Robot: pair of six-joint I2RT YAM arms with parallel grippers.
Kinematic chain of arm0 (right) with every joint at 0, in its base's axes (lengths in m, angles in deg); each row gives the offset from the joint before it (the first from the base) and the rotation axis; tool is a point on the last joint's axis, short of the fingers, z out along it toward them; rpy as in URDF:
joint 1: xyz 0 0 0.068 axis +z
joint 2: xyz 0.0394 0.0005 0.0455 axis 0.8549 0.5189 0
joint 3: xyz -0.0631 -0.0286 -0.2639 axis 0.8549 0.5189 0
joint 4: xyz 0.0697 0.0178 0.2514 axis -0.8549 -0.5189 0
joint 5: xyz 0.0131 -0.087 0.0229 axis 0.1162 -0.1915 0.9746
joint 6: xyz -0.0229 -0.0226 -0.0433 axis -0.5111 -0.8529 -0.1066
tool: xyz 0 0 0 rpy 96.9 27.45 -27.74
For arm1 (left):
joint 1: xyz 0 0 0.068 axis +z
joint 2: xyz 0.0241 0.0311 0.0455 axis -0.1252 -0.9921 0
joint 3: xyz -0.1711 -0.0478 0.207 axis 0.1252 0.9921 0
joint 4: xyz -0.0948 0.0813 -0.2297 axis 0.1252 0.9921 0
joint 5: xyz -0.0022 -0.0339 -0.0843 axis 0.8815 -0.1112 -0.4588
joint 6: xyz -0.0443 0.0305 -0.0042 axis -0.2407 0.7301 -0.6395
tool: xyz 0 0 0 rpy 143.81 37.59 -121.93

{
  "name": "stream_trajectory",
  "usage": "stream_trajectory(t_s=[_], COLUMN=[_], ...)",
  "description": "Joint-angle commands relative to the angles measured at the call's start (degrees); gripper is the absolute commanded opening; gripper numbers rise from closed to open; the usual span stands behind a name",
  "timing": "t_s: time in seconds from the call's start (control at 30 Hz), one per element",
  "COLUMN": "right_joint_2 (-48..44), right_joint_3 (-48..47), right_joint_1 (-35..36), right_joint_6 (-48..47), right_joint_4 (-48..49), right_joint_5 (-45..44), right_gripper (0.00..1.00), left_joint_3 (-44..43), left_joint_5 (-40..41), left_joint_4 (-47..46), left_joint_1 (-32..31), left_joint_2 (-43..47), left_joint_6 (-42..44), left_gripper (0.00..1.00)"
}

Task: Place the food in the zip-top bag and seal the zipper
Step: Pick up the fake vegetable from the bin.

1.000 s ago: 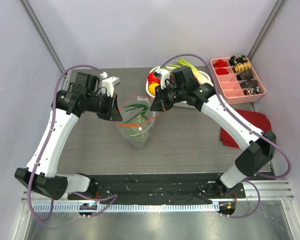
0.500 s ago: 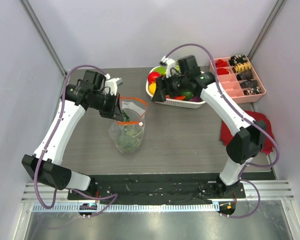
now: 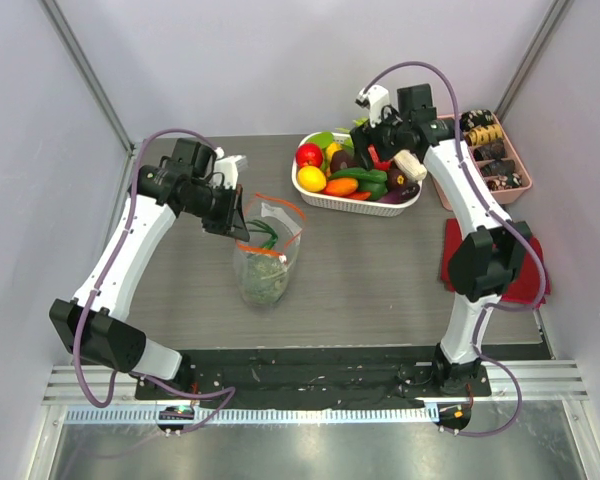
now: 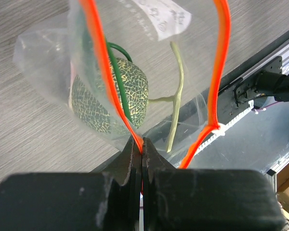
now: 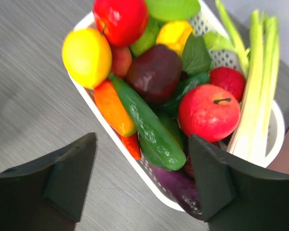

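The clear zip-top bag (image 3: pixel 265 265) stands on the table with its mouth agape. My left gripper (image 3: pixel 243 236) (image 4: pixel 142 143) is shut on the bag's orange-red zipper (image 4: pixel 103 67) at the near lip. The zipper's other side (image 4: pixel 216 72) curves away, apart from it. Inside the bag lie a round green netted food (image 4: pixel 111 101) and a pale green stem (image 4: pixel 176 96). My right gripper (image 3: pixel 370 150) (image 5: pixel 142 156) hangs open and empty above the white basket (image 3: pixel 355 206). That basket holds the rest of the food: a cucumber (image 5: pixel 144 122), a red apple (image 5: pixel 209 111), a lemon (image 5: pixel 86 57).
A pink divided tray (image 3: pixel 515 170) with small pieces sits at the back right, partly behind my right arm. A dark red cloth (image 3: pixel 525 285) lies right of the basket. Green onion stalks (image 5: pixel 257 82) stick out over the basket's far end.
My right gripper has pulled back from the bag's mouth to above the basket, and its jaws have opened. My left gripper has stayed shut on the zipper, and the bag has stayed in about the same spot.
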Motion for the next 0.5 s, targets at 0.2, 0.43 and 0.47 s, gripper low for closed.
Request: stream_trajectory(t_s=[0.2,0.43,0.47], right_joint_2=[6.8,10.2,10.5], right_joint_3=[-4.6,-5.5,-5.4], right_joint_1=[1.0,1.9,2.1], right_joint_6=[-14.1,-16.6,-16.8], right_joint_4=[-5.9,-4.7,-4.1], right_joint_5=[-1.2,-3.7,-4.0], right_gripper=[0.69,0.65,0.65], left_joint_3=[-0.7,-0.4,-0.3], left_joint_5=[-0.1,0.1,0.3], left_joint_4=[-1.8,-1.7,-1.5], left_joint_1=[0.2,0.2,0.2], left_joint_2=[1.1,1.4,1.5], left_joint_6=[0.2,0.1,0.1], left_gripper=[0.0,0.0,0.0])
